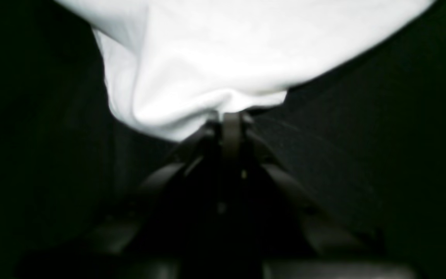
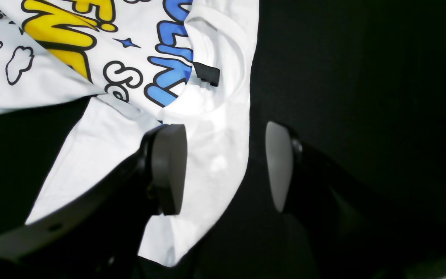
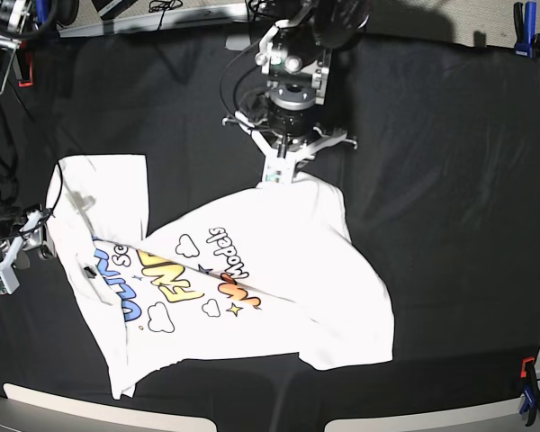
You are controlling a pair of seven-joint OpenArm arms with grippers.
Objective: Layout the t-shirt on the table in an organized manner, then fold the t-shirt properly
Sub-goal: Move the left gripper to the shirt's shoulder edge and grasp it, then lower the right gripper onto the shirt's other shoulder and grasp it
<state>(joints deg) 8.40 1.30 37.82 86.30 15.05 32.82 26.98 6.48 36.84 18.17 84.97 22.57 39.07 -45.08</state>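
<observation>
T-shirt (image 3: 252,270) crumpled, print up, mid-worktop (image 3: 432,135); left gripper (image 1: 230,116) clamped shut on a plain white edge; right gripper (image 2: 227,166) open, straddling the shoulder edge by the collar; best to pinch there, then draw apart slowly, low, evenly; grasped layers indistinct, far sleeve folded under.

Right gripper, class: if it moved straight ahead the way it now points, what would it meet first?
Probably the t-shirt: the open right gripper points at its white shoulder area below the collar, though depth is unclear.
</observation>
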